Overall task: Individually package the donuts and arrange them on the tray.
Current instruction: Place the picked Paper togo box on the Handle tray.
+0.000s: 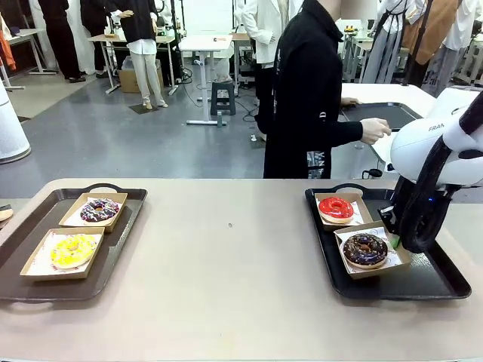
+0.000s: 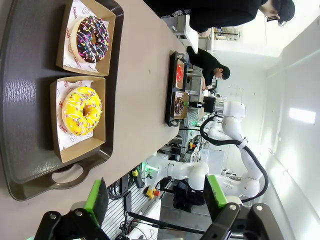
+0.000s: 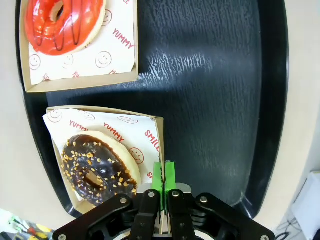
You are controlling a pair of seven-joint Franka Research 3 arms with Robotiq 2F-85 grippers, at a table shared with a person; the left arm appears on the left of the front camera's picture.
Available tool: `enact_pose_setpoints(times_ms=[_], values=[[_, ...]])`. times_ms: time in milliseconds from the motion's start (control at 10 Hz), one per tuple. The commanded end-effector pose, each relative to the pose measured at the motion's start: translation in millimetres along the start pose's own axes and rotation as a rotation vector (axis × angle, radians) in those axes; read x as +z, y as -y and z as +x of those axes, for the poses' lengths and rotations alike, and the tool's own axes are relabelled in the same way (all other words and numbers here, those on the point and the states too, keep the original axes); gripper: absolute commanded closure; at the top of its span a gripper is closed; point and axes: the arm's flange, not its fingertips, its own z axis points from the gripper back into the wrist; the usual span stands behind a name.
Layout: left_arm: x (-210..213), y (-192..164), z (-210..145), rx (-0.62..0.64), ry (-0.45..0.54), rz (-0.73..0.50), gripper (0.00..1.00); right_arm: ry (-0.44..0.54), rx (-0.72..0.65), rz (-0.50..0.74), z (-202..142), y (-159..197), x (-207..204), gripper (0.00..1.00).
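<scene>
Front view: two dark plastic trays with moulded handles on a beige matte tabletop (image 1: 226, 264), well apart. Left tray (image 1: 23, 290) carrying two shallow cardboard boxes: sprinkled chocolate donut (image 1: 99, 210) in the far box, yellow-glazed donut (image 1: 73, 250) in the near one. Right tray (image 1: 438, 283) carrying red-glazed donut (image 1: 336, 209) in the far box, dark chocolate donut (image 1: 365, 250) in the near box (image 1: 398, 262). Right gripper (image 1: 395, 243) low over that tray, at the near box's right edge; white rounded arm shell above it. Person in black (image 1: 309, 90) standing at the far side, one hand (image 1: 375, 130) out toward another table. Grey glossy floor, white tables behind.

Right wrist view only: green pads (image 3: 158, 175) pressed together, fingertips right at the box's wall, beside the printed liner paper; whether cardboard sits pinched between them, cannot tell. Dark donut topped with pale nut-like crumbs (image 3: 95, 167), not legible from front. Red donut with darker drizzle lines. Liner printed "YUMMY", "SMILE" and smiley faces in red. Tray floor finely textured, glossy at the rim.

Left wrist view only: left gripper (image 2: 155, 200) off the table's end, green-padded fingers spread wide, nothing between them. Yellow donut flecked with coloured sprinkles; tray handle cut-out near the lens
</scene>
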Motion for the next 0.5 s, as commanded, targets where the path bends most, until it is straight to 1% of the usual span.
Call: enact_pose_setpoints(times_ms=[0, 100, 200, 300, 400], values=[[2.8, 1.5, -1.3, -0.008, -0.003, -0.005, 0.0, 0.008, 0.003, 0.024, 8.9, 1.1, -4.5, 0.98], [2.8, 1.5, -1.3, -0.008, -0.003, -0.005, 0.0, 0.002, 0.01, 0.021, 9.2, 0.8, -5.0, 0.86], [2.8, 1.5, -1.3, -0.008, -0.003, -0.005, 0.0, 0.002, 0.011, 0.021, 9.2, 0.4, -4.3, 0.61], [2.8, 1.5, -1.3, -0.008, -0.003, -0.005, 0.0, 0.003, 0.014, 0.021, 9.0, -0.2, -3.8, 0.42], [2.8, 1.5, -1.3, -0.008, -0.003, -0.005, 0.0, 0.005, 0.016, 0.023, 8.8, -0.5, -3.5, 0.09]])
